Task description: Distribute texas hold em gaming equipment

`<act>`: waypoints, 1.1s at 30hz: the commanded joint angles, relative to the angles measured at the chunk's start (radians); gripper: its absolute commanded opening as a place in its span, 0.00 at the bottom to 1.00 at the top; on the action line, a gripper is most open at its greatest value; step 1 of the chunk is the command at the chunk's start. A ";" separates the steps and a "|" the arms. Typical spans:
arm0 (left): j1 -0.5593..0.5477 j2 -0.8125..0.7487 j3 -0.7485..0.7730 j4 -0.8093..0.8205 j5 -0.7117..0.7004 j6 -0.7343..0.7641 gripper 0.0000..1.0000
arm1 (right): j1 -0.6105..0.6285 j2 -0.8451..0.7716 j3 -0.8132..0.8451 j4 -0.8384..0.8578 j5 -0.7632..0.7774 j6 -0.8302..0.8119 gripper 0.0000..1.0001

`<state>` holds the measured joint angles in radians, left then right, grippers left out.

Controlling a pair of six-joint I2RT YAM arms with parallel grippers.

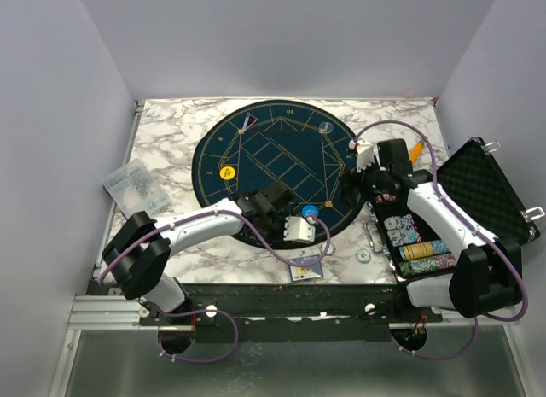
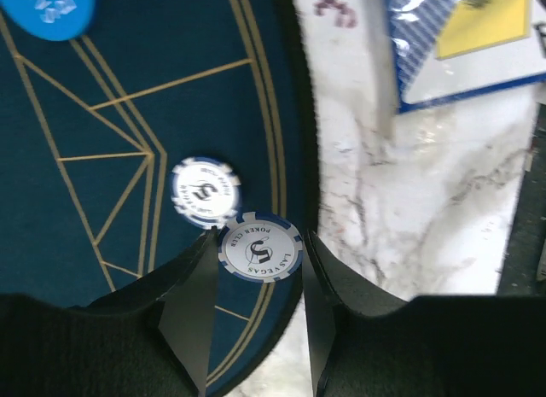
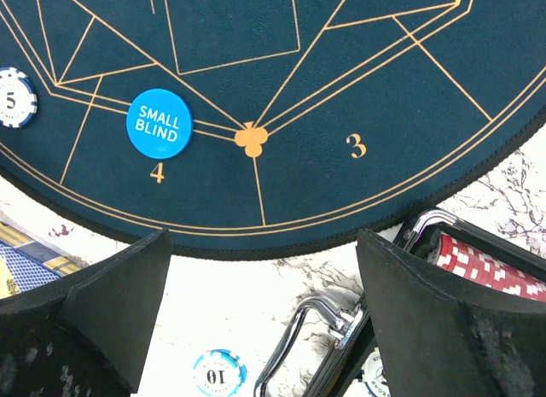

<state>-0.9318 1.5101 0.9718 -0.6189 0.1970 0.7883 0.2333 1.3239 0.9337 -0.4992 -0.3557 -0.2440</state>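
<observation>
Plain pale lilac-grey walls (image 1: 281,38) stand around your table (image 1: 162,141) at its far edge and both sides, under soft, even light. Its top is white marble with grey veins. An aluminium rail (image 1: 102,312) runs by its near left corner, above a dull grey surface (image 1: 281,371).

Free to pass over the bare middle of the round mat (image 1: 273,158). Hemmed in on the right by the open black case (image 1: 484,194) and its metal handle (image 3: 317,312), just beside the mat's rim. Cramped along the near worktop (image 1: 222,265) strip by a card box (image 1: 305,267) and stray chip (image 1: 363,255). Blocked far left by a clear plastic box (image 1: 132,185).
</observation>
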 commanded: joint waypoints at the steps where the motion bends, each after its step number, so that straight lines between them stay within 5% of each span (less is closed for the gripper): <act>1: 0.055 0.066 0.080 0.003 0.033 0.036 0.37 | -0.008 0.006 -0.014 0.005 0.021 0.005 0.93; 7: 0.101 0.137 0.153 0.018 0.052 0.032 0.41 | -0.008 0.006 -0.016 0.006 0.024 0.008 0.93; 11: 0.114 0.140 0.163 0.023 0.071 0.018 0.68 | -0.010 0.005 -0.015 0.008 0.025 0.009 0.93; 14: 0.144 0.116 0.172 0.022 0.102 -0.012 0.77 | -0.009 -0.001 -0.018 0.010 0.025 0.009 0.93; 25: 0.420 -0.152 0.109 -0.032 0.374 -0.276 0.81 | 0.007 -0.007 0.008 -0.025 -0.186 -0.057 0.92; 33: 0.699 -0.318 -0.048 -0.064 0.603 -0.379 0.81 | 0.271 0.136 0.164 -0.080 -0.201 -0.178 0.92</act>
<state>-0.3431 1.2499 0.9974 -0.6353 0.6209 0.4847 0.3889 1.3830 0.9958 -0.5297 -0.5022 -0.3241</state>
